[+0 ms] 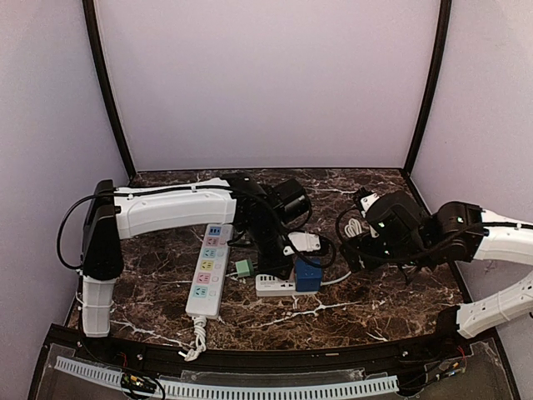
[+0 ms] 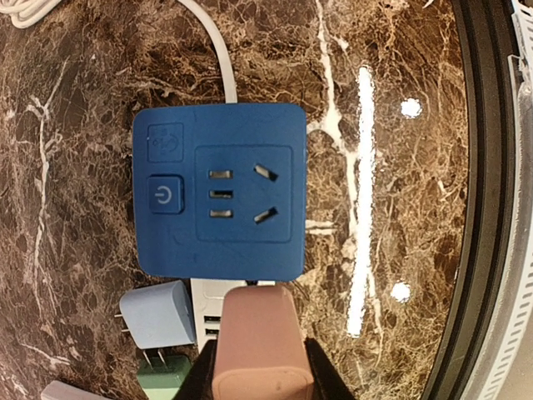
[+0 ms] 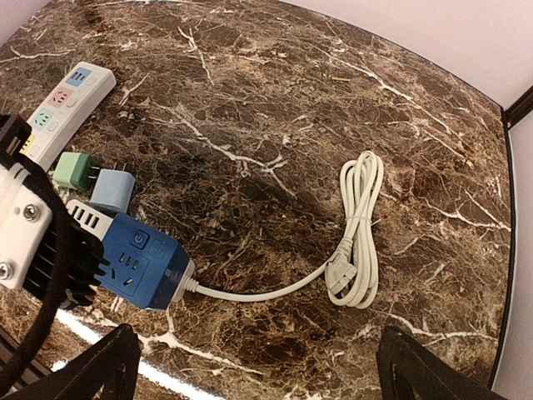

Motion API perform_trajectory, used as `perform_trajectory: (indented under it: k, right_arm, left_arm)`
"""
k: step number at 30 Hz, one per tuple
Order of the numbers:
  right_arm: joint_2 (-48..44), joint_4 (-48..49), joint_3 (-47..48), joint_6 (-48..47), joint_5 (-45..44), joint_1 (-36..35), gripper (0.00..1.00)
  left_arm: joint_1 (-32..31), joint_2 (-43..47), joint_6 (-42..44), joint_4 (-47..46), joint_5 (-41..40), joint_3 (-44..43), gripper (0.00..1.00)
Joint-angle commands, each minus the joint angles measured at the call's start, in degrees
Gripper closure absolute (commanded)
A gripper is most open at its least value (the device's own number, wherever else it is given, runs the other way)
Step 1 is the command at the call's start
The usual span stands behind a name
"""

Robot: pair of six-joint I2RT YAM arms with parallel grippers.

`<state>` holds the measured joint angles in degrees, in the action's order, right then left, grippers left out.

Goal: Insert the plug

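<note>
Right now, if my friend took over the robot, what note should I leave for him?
Left gripper: shut on the pink plug, held just beside the blue socket box.
Right gripper: open and empty, above the table, with the coiled white cord in front of it.
Done: the plug is picked up.
Left to do: line the plug up with the box's empty holes and push it in.

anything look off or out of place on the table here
Nothing spilled or broken. Two loose adapters, the green plug and the pale blue plug, lie tipped on their sides with prongs showing near the blue socket cube. That cube's own white cord lies coiled off to one side, its plug connected to nothing.
</note>
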<state>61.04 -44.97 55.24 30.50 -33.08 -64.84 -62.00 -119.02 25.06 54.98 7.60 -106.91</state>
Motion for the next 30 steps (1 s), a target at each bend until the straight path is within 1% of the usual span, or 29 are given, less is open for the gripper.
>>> perform_trajectory:
  k: [1, 18, 30]
  right_arm:
    - [0.27, -0.91, 1.48, -0.44, -0.57, 0.06, 0.01]
    - [5.64, -1.42, 4.99, -1.81, 2.35, 0.05, 0.01]
    - [6.76, -1.43, 5.26, -3.1, 2.7, 0.05, 0.01]
  left_arm:
    - [-0.36, -0.77, 1.79, 0.28, -2.12, -2.24, 0.99]
    - [-0.47, -3.86, 1.35, -0.66, -2.46, -1.58, 0.99]
    - [-1.45, -5.07, -0.34, -1.25, -2.06, -1.43, 0.99]
